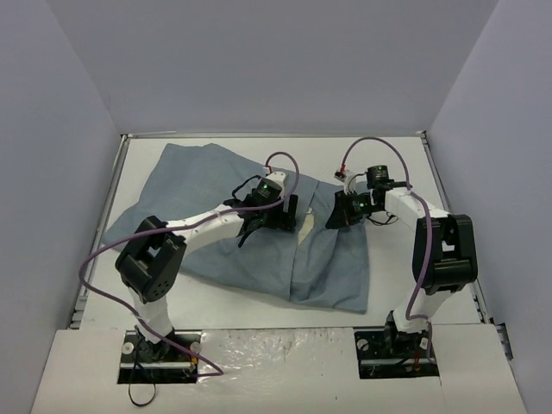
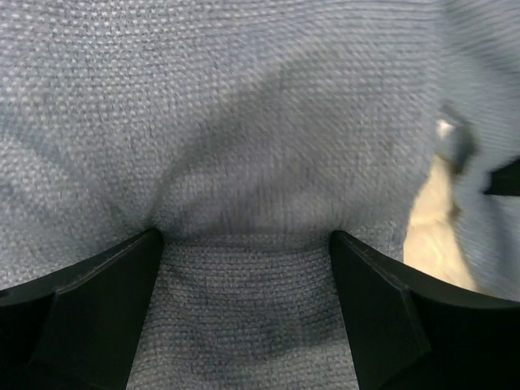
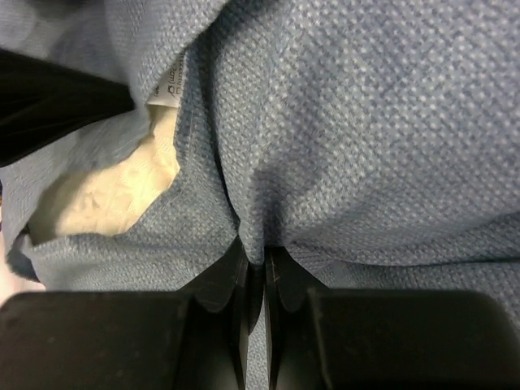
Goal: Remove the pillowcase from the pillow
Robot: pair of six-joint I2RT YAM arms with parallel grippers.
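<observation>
White table [image 1: 250, 312], blue-grey pillowcase [image 1: 207, 181], label [image 3: 166, 84] print illegible

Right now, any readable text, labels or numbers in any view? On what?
None can be read.
The small white tag at the opening of the pillowcase carries print, but it is too small and blurred to read.
Nothing else shows lettering.
</observation>
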